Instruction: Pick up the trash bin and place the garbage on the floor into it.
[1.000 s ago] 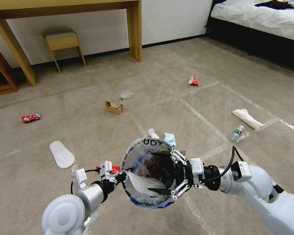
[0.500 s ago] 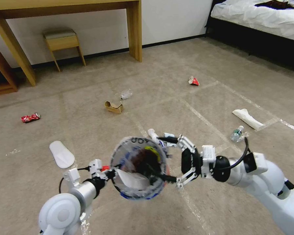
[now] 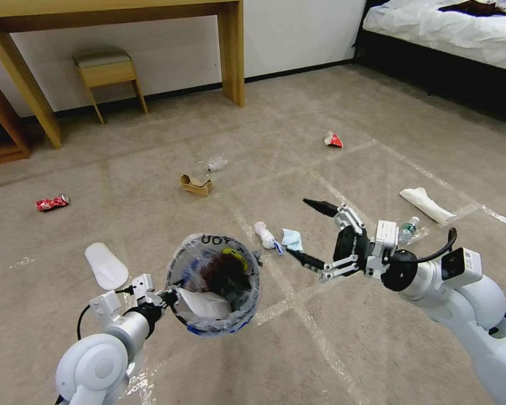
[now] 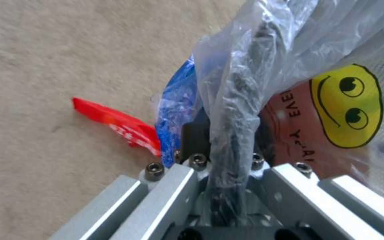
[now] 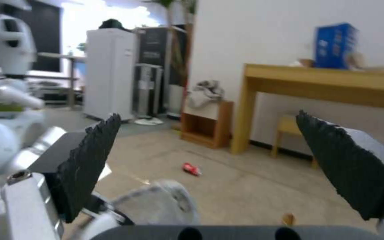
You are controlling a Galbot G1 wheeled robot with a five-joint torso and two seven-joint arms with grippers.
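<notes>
Head view: beige carpeted floor is seen, crossed by tape lines. At lower centre-left, the trash bin is held off the carpet by its rim, clamped in the closed left gripper. At centre-right, the right gripper is spread wide, empty. A blue face mask lies between them.

Open carpet is left around most litter. The mask and white roll are flanked by the held bin and the spread right gripper, leaving wide open carpet above them.
</notes>
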